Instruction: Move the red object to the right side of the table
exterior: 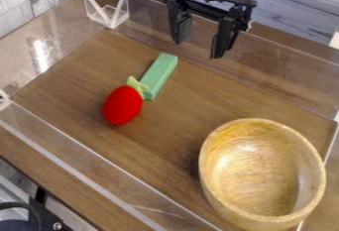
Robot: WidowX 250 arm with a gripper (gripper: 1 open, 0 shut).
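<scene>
The end effector [197, 34] hung open and empty; the red object [123, 105] lay below-left of it on the counter [252, 86], ungrasped, the move apparently unstarted.

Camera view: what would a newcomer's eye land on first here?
Probably the red object, bright against the brown table, left of centre, with a light green block lying just behind it, apparently touching. Next comes the big wooden bowl filling the near right corner. At the top, the black pincer hangs open above the table, holding nothing.
</scene>
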